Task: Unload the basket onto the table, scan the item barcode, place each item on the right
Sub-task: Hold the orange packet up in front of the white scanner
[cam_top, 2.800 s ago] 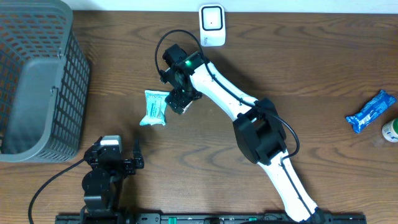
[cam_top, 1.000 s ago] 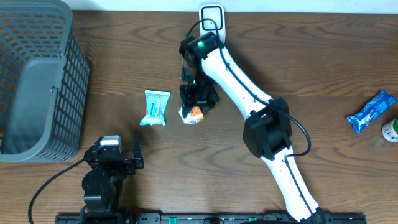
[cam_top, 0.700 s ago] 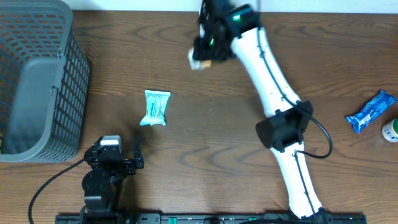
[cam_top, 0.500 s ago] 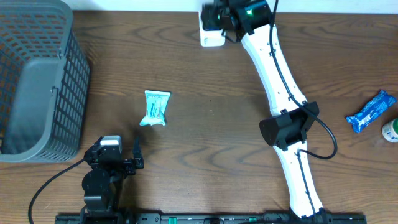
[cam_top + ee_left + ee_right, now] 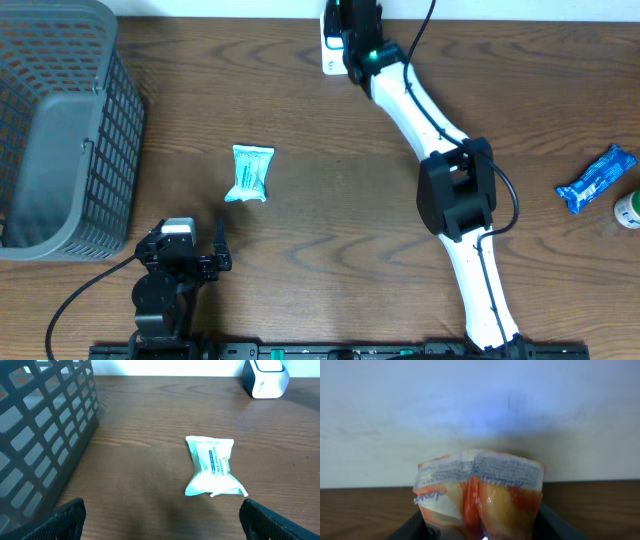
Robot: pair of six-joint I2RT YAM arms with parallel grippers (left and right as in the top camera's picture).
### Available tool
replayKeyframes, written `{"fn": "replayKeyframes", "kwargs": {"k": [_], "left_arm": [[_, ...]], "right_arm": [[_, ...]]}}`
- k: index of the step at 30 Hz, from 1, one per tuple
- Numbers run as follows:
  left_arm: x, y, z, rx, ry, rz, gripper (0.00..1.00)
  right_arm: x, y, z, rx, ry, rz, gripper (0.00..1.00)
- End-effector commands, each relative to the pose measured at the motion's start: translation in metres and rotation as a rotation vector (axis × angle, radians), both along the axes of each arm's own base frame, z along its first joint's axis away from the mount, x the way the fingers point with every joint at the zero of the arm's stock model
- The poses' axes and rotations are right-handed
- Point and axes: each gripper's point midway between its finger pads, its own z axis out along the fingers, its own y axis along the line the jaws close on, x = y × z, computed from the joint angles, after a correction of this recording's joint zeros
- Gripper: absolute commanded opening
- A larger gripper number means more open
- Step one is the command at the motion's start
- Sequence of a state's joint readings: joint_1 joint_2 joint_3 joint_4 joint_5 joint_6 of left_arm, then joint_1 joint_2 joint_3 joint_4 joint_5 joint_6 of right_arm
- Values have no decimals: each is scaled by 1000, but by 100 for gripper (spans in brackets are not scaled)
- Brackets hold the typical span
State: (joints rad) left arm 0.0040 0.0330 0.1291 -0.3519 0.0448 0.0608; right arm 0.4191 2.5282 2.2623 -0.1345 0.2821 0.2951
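Right gripper (image 5: 482, 531): partly closed, clamping an orange-and-white packet (image 5: 479, 491); left gripper (image 5: 165, 521): fully spread, holding nothing.

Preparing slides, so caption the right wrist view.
Right hand holds an orange-and-white packet upright before a pale wall.

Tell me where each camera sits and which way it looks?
Overhead: above the table, looking straight down on basket, teal packet, left arm, right arm.
Left wrist: low, facing teal packet and scanner; left gripper open, fingertips at bottom corners.
Right wrist: faces the wall; right gripper clamps the orange packet.
Shared: overhead and left wrist both show the teal packet.
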Motion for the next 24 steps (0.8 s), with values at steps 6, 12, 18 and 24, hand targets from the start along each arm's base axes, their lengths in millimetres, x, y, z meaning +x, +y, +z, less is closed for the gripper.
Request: {"fn": "replayKeyframes", "kwargs": {"k": [6,12,18,24], "left_arm": [[-1,3,-11,18,25,13,98],[-1,3,-11,18,25,13,98],[-1,3,-11,18,25,13,98],[-1,3,-11,18,25,13,98]], "right_arm": [[-6,-3,-52,-46,3,-6,47],[-6,-3,-53,-66,-4,2,47],[-5,-1,-44,-134,-32,35,45],[-14,-2,4,-170,-58,54,47]]}}
